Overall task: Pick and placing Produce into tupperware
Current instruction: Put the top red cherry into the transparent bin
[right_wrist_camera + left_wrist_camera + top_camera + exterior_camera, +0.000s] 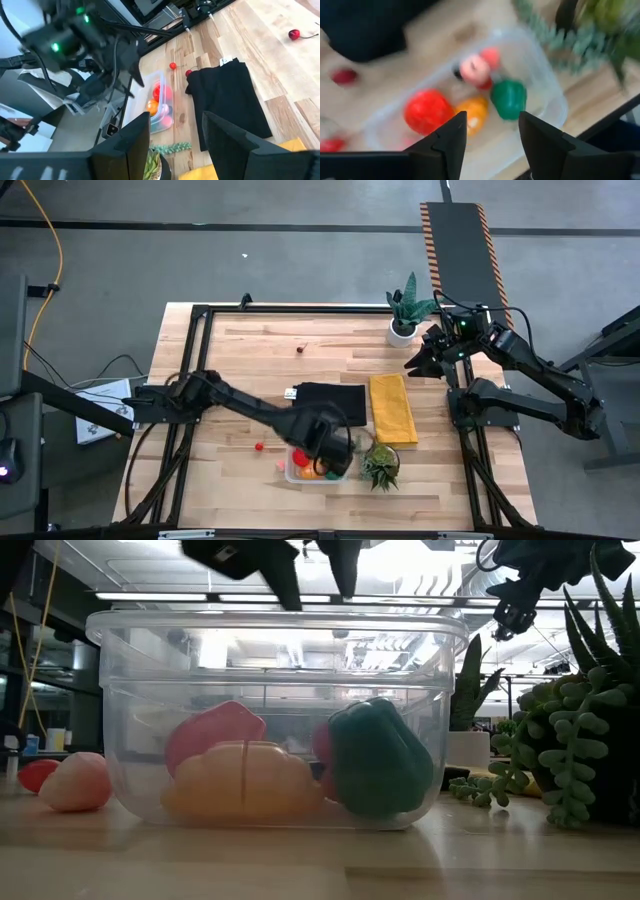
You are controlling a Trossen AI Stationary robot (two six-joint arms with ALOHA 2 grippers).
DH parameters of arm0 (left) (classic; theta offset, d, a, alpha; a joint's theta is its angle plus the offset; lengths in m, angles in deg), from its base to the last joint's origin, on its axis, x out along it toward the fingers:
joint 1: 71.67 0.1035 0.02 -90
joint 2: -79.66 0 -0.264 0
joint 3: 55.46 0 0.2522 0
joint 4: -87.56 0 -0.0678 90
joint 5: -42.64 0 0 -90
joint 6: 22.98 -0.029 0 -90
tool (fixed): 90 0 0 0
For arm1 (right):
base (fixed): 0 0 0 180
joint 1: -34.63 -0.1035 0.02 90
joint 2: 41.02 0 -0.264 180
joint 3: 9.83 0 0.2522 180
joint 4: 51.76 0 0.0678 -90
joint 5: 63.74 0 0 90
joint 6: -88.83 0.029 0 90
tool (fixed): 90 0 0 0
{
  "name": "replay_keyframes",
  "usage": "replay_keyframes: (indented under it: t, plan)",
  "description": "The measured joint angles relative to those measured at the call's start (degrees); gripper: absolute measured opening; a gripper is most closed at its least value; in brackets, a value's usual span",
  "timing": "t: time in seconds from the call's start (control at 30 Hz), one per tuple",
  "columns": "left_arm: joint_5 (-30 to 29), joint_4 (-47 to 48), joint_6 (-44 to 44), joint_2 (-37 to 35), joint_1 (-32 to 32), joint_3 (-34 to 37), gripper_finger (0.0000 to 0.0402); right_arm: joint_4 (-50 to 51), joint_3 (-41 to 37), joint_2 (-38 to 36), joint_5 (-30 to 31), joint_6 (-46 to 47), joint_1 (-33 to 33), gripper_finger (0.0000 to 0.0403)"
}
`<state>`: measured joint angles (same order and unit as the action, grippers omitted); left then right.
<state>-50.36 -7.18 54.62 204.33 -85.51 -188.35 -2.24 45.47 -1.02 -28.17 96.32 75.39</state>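
Left wrist view: tupperware (pixel 470 110) near the front table edge holds a red fruit (pixel 426 110), orange piece (pixel 475 112), green pepper (pixel 509 99) and pink berries (pixel 475 69); left gripper (pixel 490 135) hovers above it, fingers apart, holding nothing. Low and high views show a pink piece (pixel 75 783) outside the tub wall. Right gripper (pixel 175 135) waits open near the white pot (pixel 402 332); no readable writing.

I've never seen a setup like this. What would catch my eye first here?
Probably the clear plastic tub near the table's front edge, with bright toy produce inside: a red piece, an orange one and a green pepper. The left gripper hangs right above it, fingers apart and empty. Off to the far right, the right gripper waits beside a white potted plant.
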Motion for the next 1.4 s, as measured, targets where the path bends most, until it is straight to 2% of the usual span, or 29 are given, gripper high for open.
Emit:
replay_keyframes:
  t: [0.17,0.4,0.57,0.9,1.17,1.4]
  plan:
    - [-2.61,6.14,-6.19,-1.11,4.4,-6.4,0.0146,-0.45,-0.04,0.08,0.0,-0.01,0.0,0.0171]
    - [-2.67,12.93,-19.88,-1.25,12.62,-13.36,0.0132,-1.8,-0.04,0.09,0.0,0.01,0.01,0.0171]
    - [-2.28,18.59,-27.72,-1.19,19.46,-13.95,0.0139,-2.22,-0.04,0.08,0.0,-0.01,0.01,0.0171]
    - [1.45,18.5,-45.81,-1.15,33.64,-13.88,0.015,-2.82,-0.04,0.08,0.69,1.5,0.01,0.0171]
    - [5.4,18.51,-62.03,-1.09,43.74,-13.84,0.015,-6.09,-0.04,0.1,5.45,5.93,0.01,0.0171]
    - [5.98,18.23,-70.63,-1.04,49.91,-11.42,0.0148,-8.62,-0.04,0.12,10.18,9.97,-0.01,0.0171]
